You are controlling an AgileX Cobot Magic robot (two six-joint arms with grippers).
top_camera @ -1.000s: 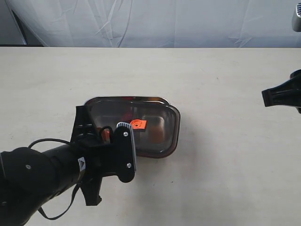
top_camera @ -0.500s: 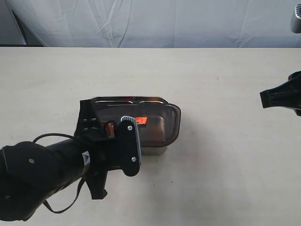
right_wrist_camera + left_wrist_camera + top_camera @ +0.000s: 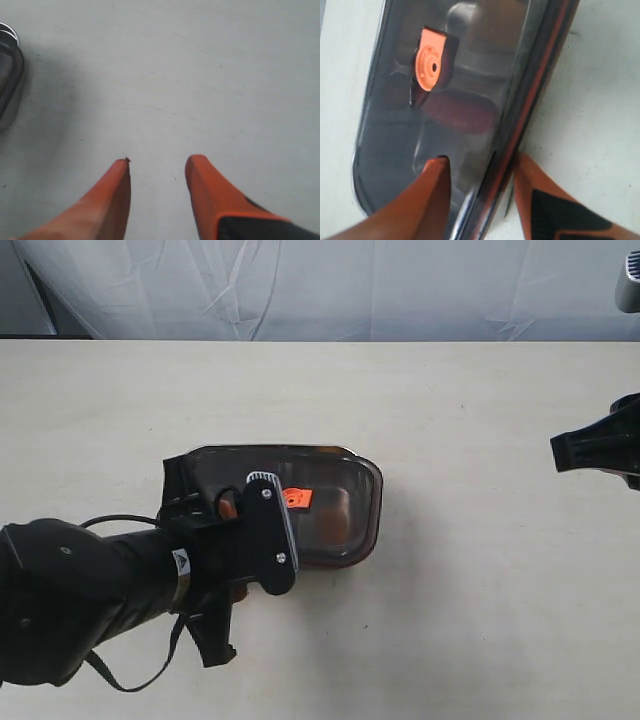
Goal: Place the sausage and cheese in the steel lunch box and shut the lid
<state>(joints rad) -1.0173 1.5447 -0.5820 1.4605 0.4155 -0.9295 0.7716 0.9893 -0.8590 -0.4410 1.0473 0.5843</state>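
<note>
The dark translucent lid [image 3: 335, 502] with its orange valve tab [image 3: 295, 499] lies over the steel lunch box, whose shiny rim [image 3: 472, 212] shows under the lid's edge. Through the lid [image 3: 470, 55] in the left wrist view a dark red shape, the sausage [image 3: 460, 111], lies inside. The cheese cannot be made out. My left gripper [image 3: 479, 159] straddles the lid's long edge: one finger lies on top, the other is outside against the orange seal rim. My right gripper [image 3: 157, 160] stands open over bare table at the far right [image 3: 565, 450].
The left arm [image 3: 110, 590] covers the table in front of the box's left end. The pale tabletop [image 3: 480, 590] extends around the box. A white cloth backdrop [image 3: 320, 290] hangs behind the table's far edge.
The lid, raised at its front edge half a second ago, has come down at that edge in front of the box's wall. The left arm has shifted slightly with it. The right gripper has barely moved.
</note>
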